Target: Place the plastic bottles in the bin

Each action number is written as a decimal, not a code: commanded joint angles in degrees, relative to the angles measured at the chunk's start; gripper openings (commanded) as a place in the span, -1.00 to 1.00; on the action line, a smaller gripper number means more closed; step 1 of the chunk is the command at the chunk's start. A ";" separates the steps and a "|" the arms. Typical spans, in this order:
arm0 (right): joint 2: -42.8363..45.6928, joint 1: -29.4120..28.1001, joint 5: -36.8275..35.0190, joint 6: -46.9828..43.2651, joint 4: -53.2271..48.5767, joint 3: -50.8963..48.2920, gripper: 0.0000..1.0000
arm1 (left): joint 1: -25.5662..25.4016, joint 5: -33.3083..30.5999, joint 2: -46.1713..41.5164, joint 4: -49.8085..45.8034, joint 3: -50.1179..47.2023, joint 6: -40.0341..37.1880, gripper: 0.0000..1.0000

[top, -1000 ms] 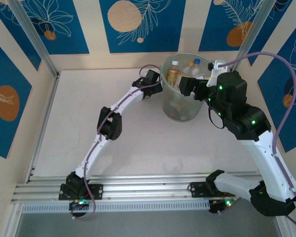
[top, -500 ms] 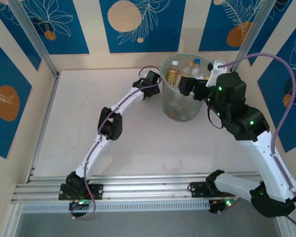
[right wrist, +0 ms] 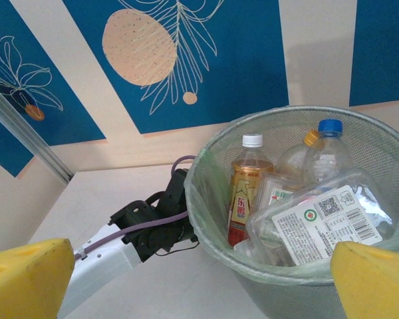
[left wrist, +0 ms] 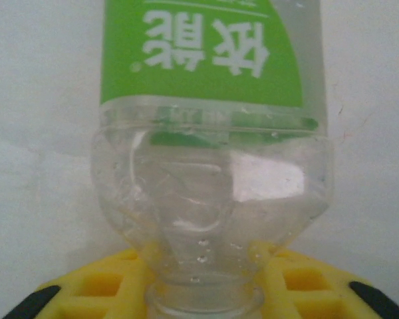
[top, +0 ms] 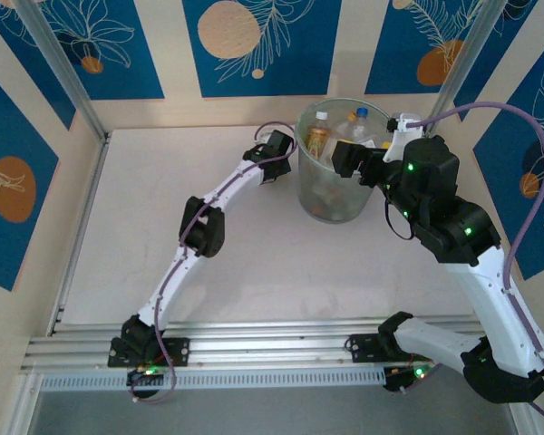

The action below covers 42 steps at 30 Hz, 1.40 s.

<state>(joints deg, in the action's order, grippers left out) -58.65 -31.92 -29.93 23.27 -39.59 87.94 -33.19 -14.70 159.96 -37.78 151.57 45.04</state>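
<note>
A clear plastic bottle (left wrist: 213, 186) with a green label lies on the white table, its neck toward the camera. My left gripper (left wrist: 203, 282) is shut on that neck, one yellow finger (left wrist: 106, 279) on each side. From above, the left gripper (top: 279, 152) sits low against the left side of the bin (top: 331, 195). The bin (right wrist: 299, 292) holds several bottles: an orange-labelled one with a white cap (right wrist: 247, 193), a blue-capped one (right wrist: 326, 149) and a crushed one with a white label (right wrist: 319, 222). My right gripper (right wrist: 199, 286) is open and empty, hovering by the bin's right rim (top: 344, 161).
Patterned blue and cream wall panels (top: 254, 45) close in the back and sides. A metal post (top: 59, 63) stands at the back left corner. The left arm (top: 204, 222) stretches diagonally across the white table (top: 127, 236).
My left gripper's fingers have closed on the green-labelled bottle's neck. The right arm has drifted slightly to the right; the left arm has stayed in place.
</note>
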 commanded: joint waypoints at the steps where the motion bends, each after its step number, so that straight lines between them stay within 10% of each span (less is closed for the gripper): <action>1: 0.90 -0.33 -2.05 -0.51 1.33 -0.68 0.98 | 0.71 -1.42 -2.34 -0.16 0.23 -0.46 -0.45; 21: 1.68 -0.38 -3.37 -0.32 0.26 -2.06 0.99 | 3.55 -4.15 -29.19 3.07 -27.83 -10.80 -0.79; 42: -0.50 -0.37 -8.45 0.77 -2.72 -2.48 0.99 | 7.64 23.45 -60.29 -4.48 -43.04 -30.68 -0.77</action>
<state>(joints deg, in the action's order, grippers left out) -58.87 -31.92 -34.48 23.38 -41.21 85.95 -25.26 1.19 102.98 -40.32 108.33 17.47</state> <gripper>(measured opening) 0.992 0.308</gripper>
